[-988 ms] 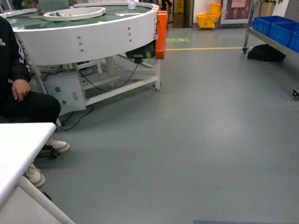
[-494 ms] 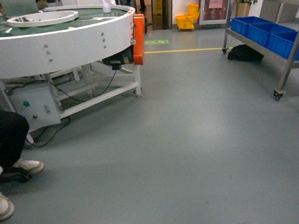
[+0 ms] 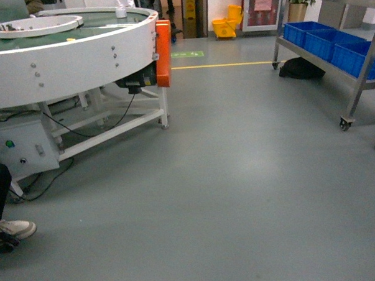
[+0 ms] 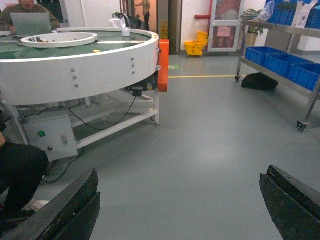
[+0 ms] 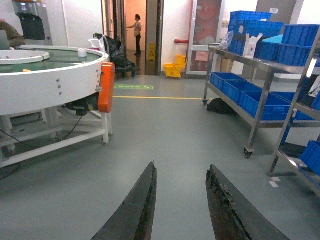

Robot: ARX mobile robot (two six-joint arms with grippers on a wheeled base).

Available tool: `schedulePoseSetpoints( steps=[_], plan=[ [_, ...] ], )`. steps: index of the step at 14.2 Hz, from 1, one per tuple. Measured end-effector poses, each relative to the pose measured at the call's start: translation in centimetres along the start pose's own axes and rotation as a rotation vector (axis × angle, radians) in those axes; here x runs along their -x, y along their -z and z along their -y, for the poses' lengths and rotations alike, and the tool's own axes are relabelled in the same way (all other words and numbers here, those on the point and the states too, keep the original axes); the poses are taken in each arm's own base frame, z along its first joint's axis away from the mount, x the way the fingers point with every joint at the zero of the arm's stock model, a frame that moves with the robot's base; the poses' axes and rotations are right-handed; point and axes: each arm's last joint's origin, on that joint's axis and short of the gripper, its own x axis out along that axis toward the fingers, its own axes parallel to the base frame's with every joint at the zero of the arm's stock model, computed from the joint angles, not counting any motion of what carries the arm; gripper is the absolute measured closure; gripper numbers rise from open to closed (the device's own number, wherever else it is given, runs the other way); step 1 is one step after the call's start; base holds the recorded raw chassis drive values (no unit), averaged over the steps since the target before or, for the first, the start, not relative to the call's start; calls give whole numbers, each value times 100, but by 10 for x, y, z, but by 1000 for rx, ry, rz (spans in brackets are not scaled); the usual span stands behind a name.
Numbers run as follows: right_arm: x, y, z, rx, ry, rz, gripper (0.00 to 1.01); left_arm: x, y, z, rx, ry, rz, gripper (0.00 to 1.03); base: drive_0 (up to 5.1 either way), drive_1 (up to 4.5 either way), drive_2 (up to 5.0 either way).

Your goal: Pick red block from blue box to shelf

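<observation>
The red block is out of view. The shelf (image 3: 361, 77), a steel rack on casters with dark blue crates on it, stands at the right; it also shows in the left wrist view (image 4: 310, 97) and the right wrist view (image 5: 256, 112). On its top tier a sliver of pale turquoise plastic (image 5: 276, 38) shows; I cannot tell whether that is the blue box. My left gripper (image 4: 181, 175) is wide open over bare floor. My right gripper (image 5: 181, 166) is mostly closed, with nothing between its fingers. Neither gripper shows in the head view.
A big round white conveyor table (image 3: 65, 58) with an orange guard (image 3: 163, 53) fills the left, with a grey control unit (image 3: 23, 147) and cables beneath. A seated person's shoe (image 3: 14, 229) is at far left. A black bag (image 3: 301, 69) lies under the shelf. A second rack (image 5: 300, 150) stands at far right.
The head view has swung right: the round table slid left, the seated person and white tabletop nearly left the frame, and the shelf came further into view.
</observation>
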Motion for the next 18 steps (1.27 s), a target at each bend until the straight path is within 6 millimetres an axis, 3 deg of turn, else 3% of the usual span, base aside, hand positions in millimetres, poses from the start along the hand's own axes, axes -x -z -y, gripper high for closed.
schedulePoseSetpoints(
  steps=[2, 16, 18],
  plan=[
    [0, 0, 0, 0, 0, 2, 75, 0, 0, 0, 0, 0, 1, 5, -98, 329, -525],
    [1, -1, 0, 0, 4, 8, 75, 0, 0, 0, 0, 2, 0, 5, -30, -30, -30],
    [1, -1, 0, 0, 4, 8, 75, 0, 0, 0, 0, 2, 1, 5, 2, 435, -432]
  ],
)
